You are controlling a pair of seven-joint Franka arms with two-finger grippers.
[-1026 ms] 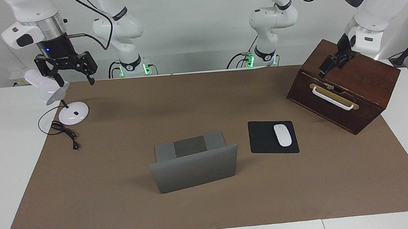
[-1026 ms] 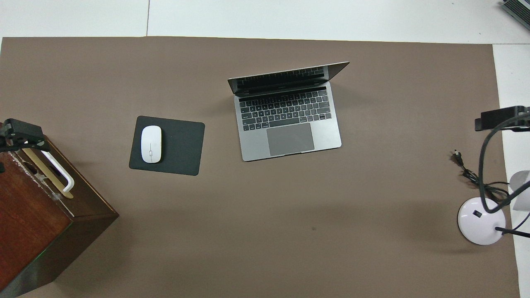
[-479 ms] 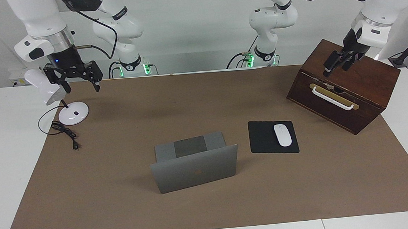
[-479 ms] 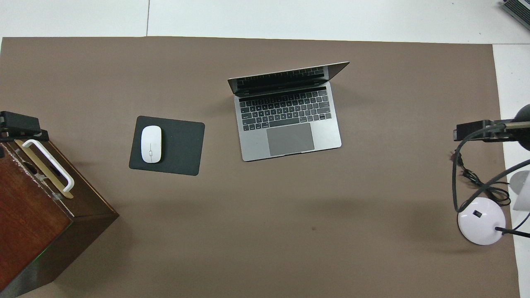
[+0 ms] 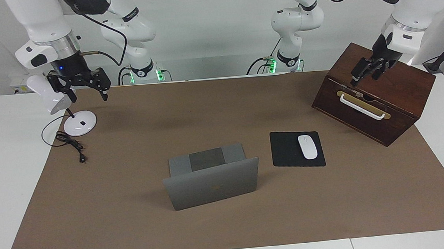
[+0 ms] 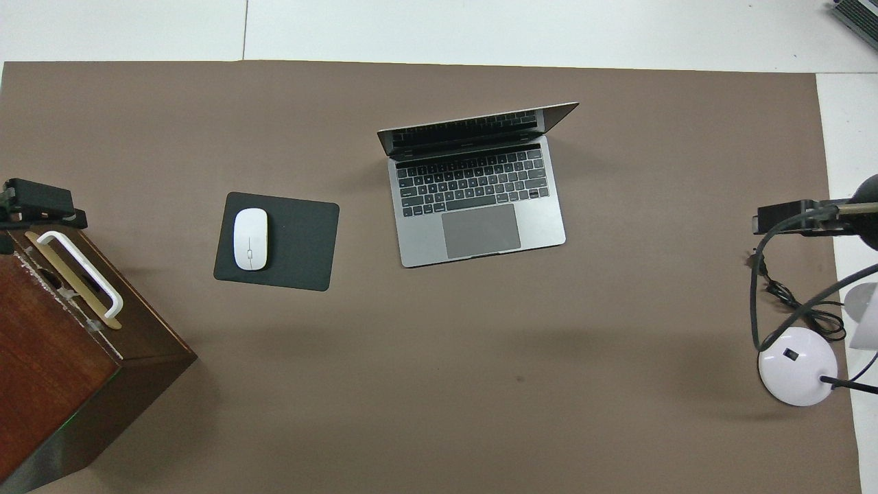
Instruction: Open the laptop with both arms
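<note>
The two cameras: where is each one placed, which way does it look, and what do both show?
Facing view: high across the table, looking at both robots; the arms show in part, right pincer open over the desk lamp, left pincer over the wooden drawer box.
Overhead view: above the robots' end, looking steeply down; only pincer parts show at the edges.
Shared: the open laptop, mouse on mouse pad.

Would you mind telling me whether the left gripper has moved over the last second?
Yes. In the facing view the left gripper has moved only a little, still over the wooden box top.
</note>
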